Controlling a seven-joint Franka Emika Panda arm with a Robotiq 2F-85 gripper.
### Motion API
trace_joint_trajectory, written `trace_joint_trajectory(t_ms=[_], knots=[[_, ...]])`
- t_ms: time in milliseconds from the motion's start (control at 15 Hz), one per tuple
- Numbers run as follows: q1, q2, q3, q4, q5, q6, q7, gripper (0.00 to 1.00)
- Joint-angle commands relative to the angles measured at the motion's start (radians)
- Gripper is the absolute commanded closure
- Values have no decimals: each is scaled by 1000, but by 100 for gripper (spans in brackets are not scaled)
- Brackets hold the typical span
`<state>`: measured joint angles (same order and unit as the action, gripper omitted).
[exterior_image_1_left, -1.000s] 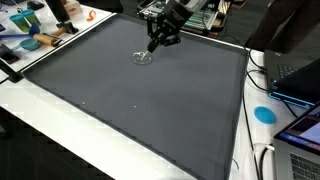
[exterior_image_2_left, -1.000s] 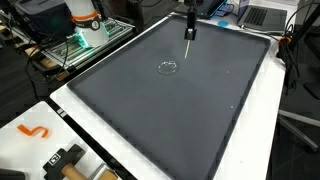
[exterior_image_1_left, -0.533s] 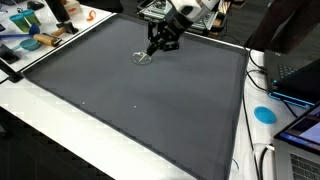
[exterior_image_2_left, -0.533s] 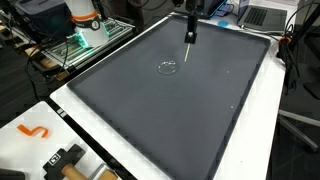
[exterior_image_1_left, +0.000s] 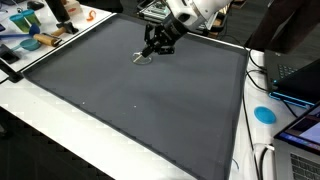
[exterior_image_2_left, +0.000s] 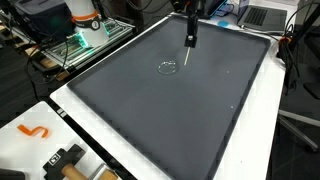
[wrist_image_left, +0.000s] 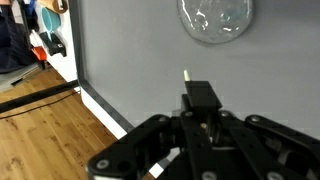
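The black Robotiq gripper (exterior_image_2_left: 189, 36) hangs over the far part of the dark grey mat (exterior_image_2_left: 170, 110), its fingers pinching a thin pale stick (exterior_image_2_left: 188, 55) that points down; a small round clear glass dish (exterior_image_2_left: 167, 68) lies on the mat near the stick's tip

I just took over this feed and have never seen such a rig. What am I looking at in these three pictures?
It is one robot arm ending in a two-fingered tool. Two pictures come from cameras outside the robot, looking at the table from different places. The third comes from a camera on the wrist, looking past the tool at the surface. A dark mat covers most of the table. On it lies one small clear round dish. The tool is shut on a thin stick that points down at the mat near the dish. Whether its tip touches the mat cannot be told.
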<state>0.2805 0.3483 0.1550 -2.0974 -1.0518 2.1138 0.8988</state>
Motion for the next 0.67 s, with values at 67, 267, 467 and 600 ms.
trace_joint_trajectory(t_ms=[67, 267, 467, 600], knots=[[18, 40, -6, 29, -45, -48, 62, 97], [18, 58, -7, 41, -51, -60, 76, 97], [18, 73, -8, 50, -60, -61, 95, 97], [14, 79, -8, 54, -62, -59, 99, 97]])
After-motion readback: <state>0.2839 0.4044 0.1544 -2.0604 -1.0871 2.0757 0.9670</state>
